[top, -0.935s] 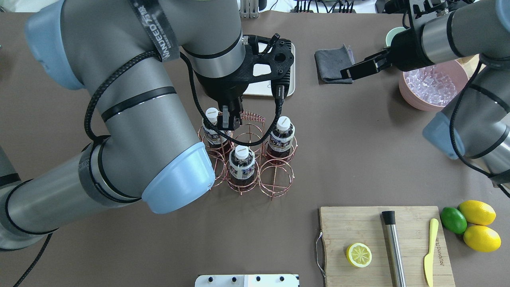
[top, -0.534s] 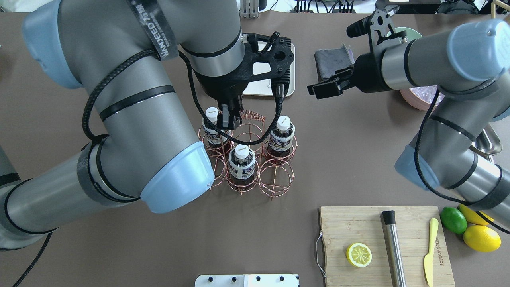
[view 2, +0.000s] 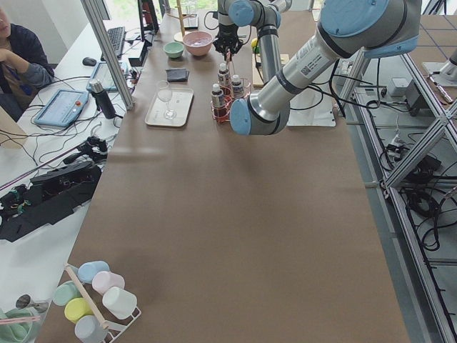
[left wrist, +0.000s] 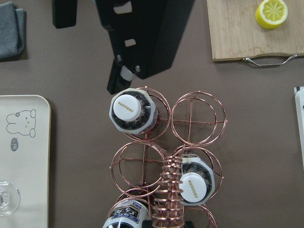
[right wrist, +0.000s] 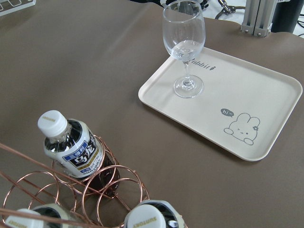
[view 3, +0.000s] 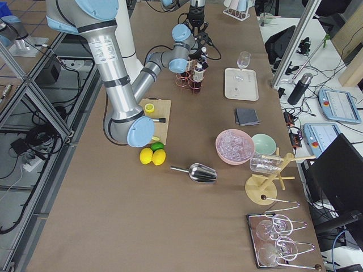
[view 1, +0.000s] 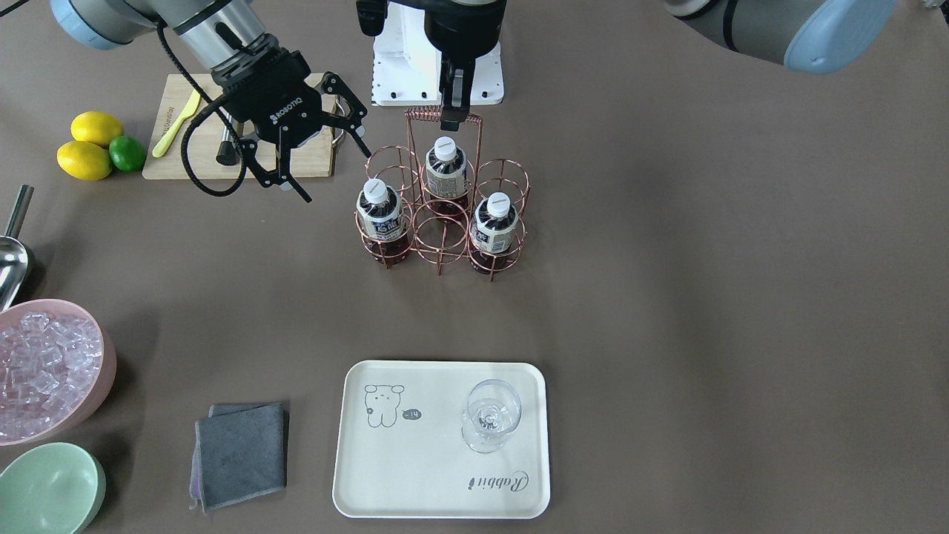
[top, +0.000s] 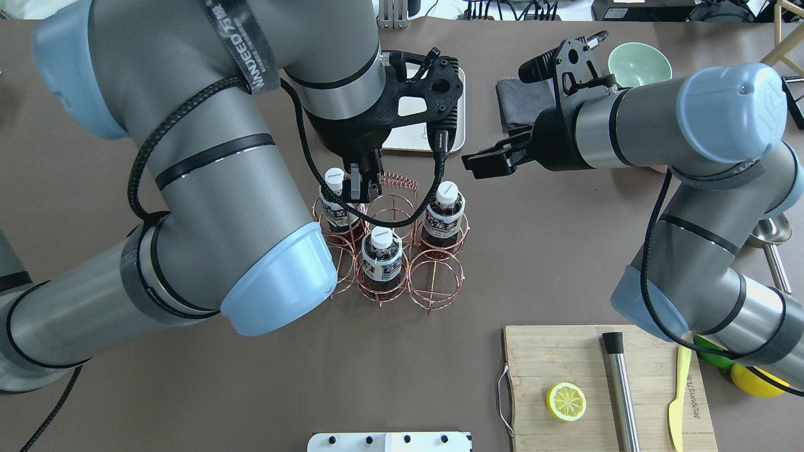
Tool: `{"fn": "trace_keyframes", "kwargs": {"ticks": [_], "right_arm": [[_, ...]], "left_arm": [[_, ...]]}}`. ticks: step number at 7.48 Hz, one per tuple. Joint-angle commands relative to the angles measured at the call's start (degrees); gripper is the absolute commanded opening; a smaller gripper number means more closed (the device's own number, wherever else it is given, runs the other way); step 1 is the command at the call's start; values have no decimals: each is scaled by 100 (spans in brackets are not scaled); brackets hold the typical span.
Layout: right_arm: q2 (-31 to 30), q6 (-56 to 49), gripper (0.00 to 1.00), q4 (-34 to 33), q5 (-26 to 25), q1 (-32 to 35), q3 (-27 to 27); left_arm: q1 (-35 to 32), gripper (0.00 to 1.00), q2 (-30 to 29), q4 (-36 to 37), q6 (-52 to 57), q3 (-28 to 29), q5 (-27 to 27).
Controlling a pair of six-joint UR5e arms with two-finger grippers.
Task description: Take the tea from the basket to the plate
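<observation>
The plate [view 1: 415, 475] lies well apart from the basket, on the side away from the robot, and no bottle is on it. The basket [view 1: 437, 222] stands upright with three bottles in its ring cells. The left gripper [view 1: 454, 110] is clamped on the basket's coiled handle [top: 399, 183], which looks like a steadying hold. The right gripper [view 1: 338, 178] hangs near the basket's right side with its jaws spread wide and nothing between them.

The tea [view 1: 379, 216] nearest those jaws sits in the basket's right-hand cell on the plate side, with its white cap [view 1: 374, 191] clear above the wire. A wine glass [view 1: 491, 415] stands on the plate, on the half that faces the basket's left side.

So the step in hand seems to be the reach. No bottle is gripped yet. The next move calls for bringing the open jaws down around the bottle's neck and closing on it. The bottle should then be lifted straight up so it clears its ring. It should be set on the bare half of the plate, away from the glass.
</observation>
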Motion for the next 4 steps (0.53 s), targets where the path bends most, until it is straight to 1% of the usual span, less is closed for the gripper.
{"fn": "trace_keyframes", "kwargs": {"ticks": [1, 2, 3, 4], "right_arm": [[-5, -68, 100, -168, -645, -599, -26], [13, -78, 100, -168, -848, -740, -114], [21, -86, 99, -168, -911, -802, -141], [39, -113, 96, -168, -911, -803, -167]], "left_arm": [[-1, 0, 9, 0, -4, -4, 61], [-1, 0, 9, 0, -4, -4, 61], [-1, 0, 17, 0, -4, -4, 61], [-1, 0, 17, 0, 5, 5, 61]]}}
